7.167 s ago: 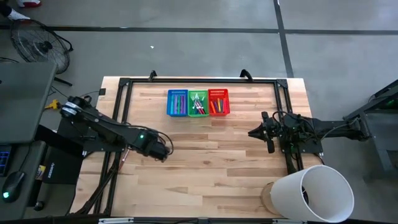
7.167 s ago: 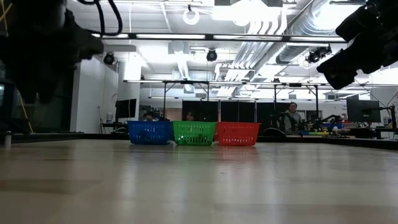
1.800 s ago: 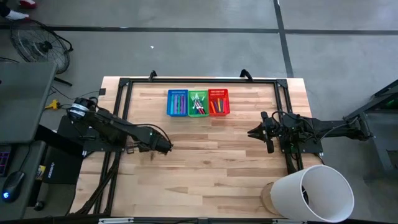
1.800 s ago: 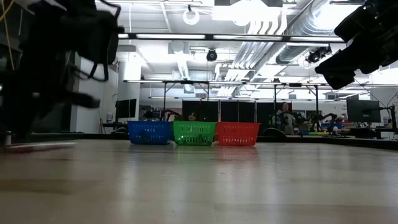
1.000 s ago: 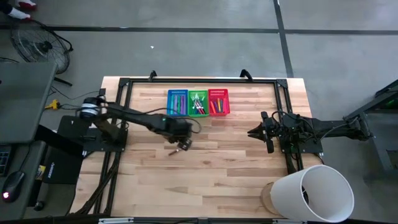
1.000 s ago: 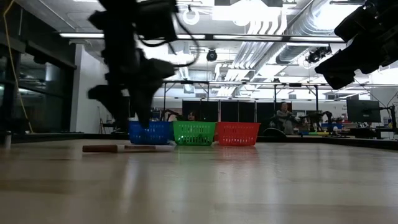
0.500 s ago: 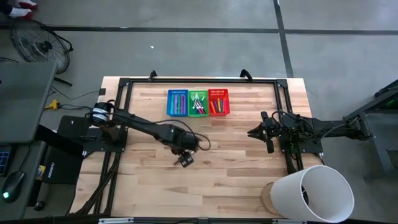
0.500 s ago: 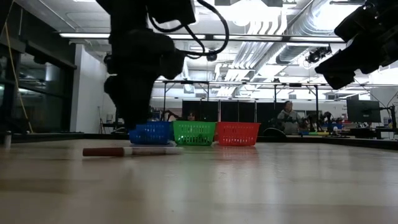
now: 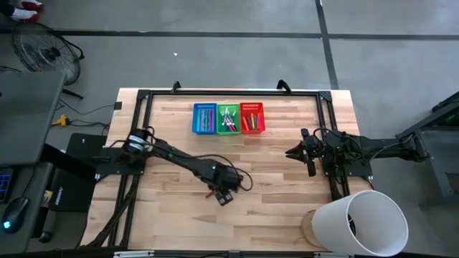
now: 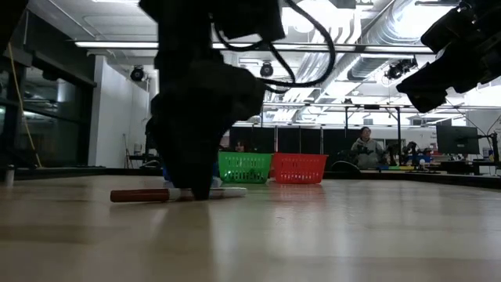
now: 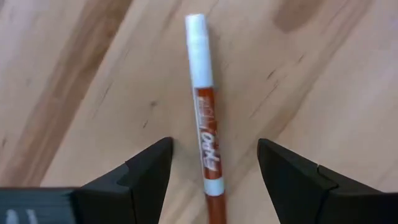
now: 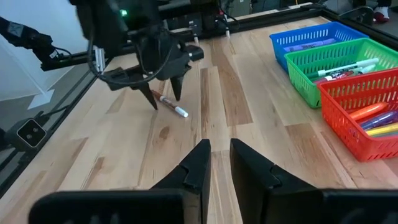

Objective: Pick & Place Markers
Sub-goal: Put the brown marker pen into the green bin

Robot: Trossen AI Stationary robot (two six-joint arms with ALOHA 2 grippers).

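My left pincer (image 9: 223, 195) is lowered over the middle of the wooden desk (image 9: 272, 193), its two fingers spread wide and pointing down. Between them lies a marker (image 11: 204, 124) flat on the desk, brownish-red with a white barrel end, untouched by either finger (image 11: 149, 174). In my left wrist view the marker runs lengthwise through the gap, nearly centred, with its white barrel end reaching out beyond the fingertips. In the low view the marker (image 10: 176, 193) sticks out on both sides of the pincer (image 10: 196, 192), whose tips are down at the desk surface.

At the far edge of the desk stand three small baskets in a row, touching: blue (image 9: 204, 118), green (image 9: 229, 119) and red (image 9: 252, 118), each with markers inside. They are well apart from the marker under my left pincer.

My right pincer (image 9: 290, 153) waits above the desk's right side, fingers nearly closed and holding nothing.
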